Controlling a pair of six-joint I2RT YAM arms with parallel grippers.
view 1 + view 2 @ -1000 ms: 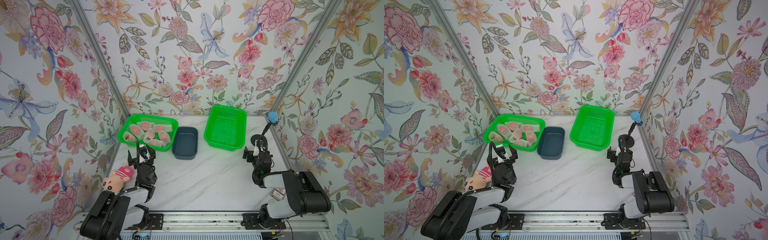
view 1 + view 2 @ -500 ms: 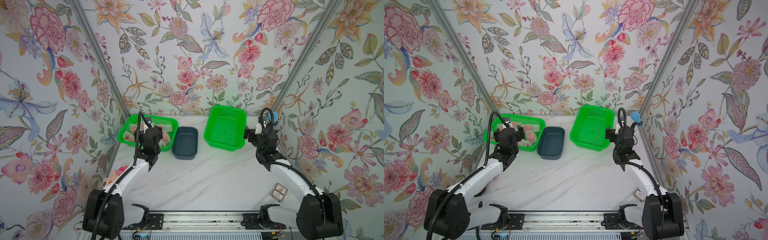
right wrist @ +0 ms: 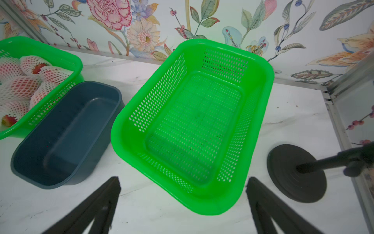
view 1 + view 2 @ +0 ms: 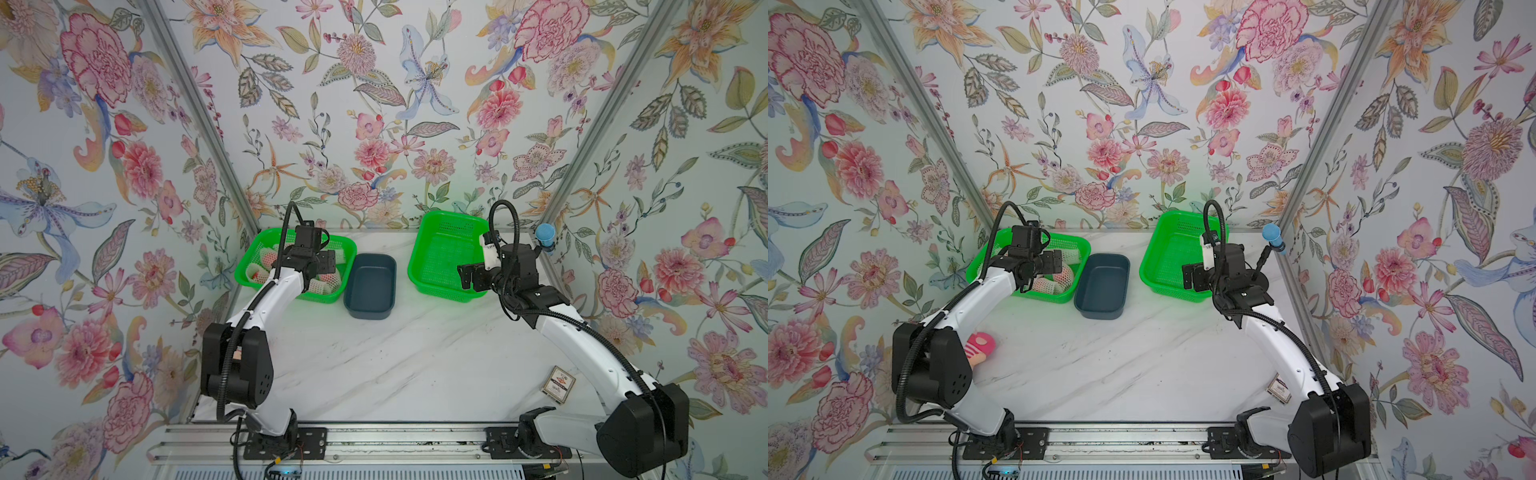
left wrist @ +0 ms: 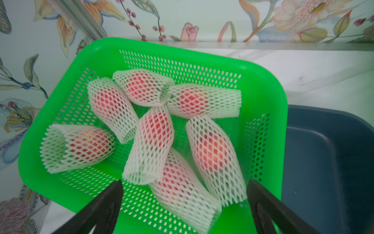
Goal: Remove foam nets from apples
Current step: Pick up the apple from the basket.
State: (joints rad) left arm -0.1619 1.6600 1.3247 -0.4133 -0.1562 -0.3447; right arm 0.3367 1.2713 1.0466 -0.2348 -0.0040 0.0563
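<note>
My left gripper (image 5: 184,182) is wide open and gripping nothing. It hovers over the near end of the left green basket (image 5: 282,121), and in the wrist view the closest of the foam nets (image 5: 150,154) lines up between my fingers. All seven apples (image 5: 113,103) lie in that basket, each inside its white net, piled against one another, with the blue tub (image 5: 323,162) just beside it. My right gripper (image 3: 183,178) is also wide open and holds nothing, above the table at the near edge of the other green basket (image 3: 263,101).
</note>
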